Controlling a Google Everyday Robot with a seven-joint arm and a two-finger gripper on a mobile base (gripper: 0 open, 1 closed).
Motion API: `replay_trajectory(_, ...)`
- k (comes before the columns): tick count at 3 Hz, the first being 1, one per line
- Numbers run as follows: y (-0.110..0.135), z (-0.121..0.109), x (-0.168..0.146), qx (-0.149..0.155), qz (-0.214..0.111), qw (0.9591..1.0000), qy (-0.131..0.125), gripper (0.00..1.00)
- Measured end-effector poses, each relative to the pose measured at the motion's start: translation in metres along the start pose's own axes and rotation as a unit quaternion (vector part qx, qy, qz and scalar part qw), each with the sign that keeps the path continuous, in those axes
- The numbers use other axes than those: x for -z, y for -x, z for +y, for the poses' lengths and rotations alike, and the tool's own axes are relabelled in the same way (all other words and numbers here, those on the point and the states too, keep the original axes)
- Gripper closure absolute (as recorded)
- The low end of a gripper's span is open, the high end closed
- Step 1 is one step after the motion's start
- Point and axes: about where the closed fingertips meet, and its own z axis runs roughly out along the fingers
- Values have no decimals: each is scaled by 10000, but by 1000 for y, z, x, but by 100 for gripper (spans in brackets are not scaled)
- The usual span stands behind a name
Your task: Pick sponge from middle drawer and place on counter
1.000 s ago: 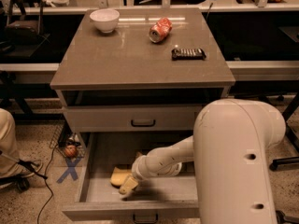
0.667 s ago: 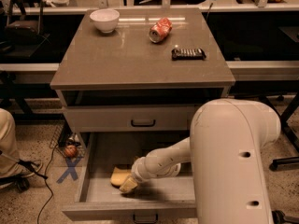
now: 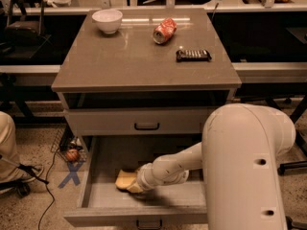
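Observation:
The pale yellow sponge (image 3: pixel 123 178) lies on the grey floor of the open middle drawer (image 3: pixel 108 152), left of centre. My gripper (image 3: pixel 135 186) reaches down into the drawer from the right and sits right at the sponge's right end, overlapping it. My wrist hides the contact. The grey-brown counter (image 3: pixel 134 61) is the top of the cabinet above.
On the counter stand a white bowl (image 3: pixel 107 20), a crushed red can (image 3: pixel 164 30) and a dark flat packet (image 3: pixel 193 55). The shallower drawer front (image 3: pixel 144 121) above is closed. My large arm housing (image 3: pixel 244 166) fills the lower right. A person's leg (image 3: pixel 7 143) and cables are at left.
My arm housing has shifted slightly to the right. The gripper and the sponge stay in about the same place in the drawer.

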Motion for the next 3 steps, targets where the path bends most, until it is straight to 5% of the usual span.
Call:
replay_trajectory(1, -1, -5, 26, -29, -258, 9997, -37, 96)
replay_trajectory(2, 26, -1, 57, 429, -836, 9955, 141, 100)
replay_trajectory(3, 57, 15, 99, 878, -1527, 9833, 457, 100)
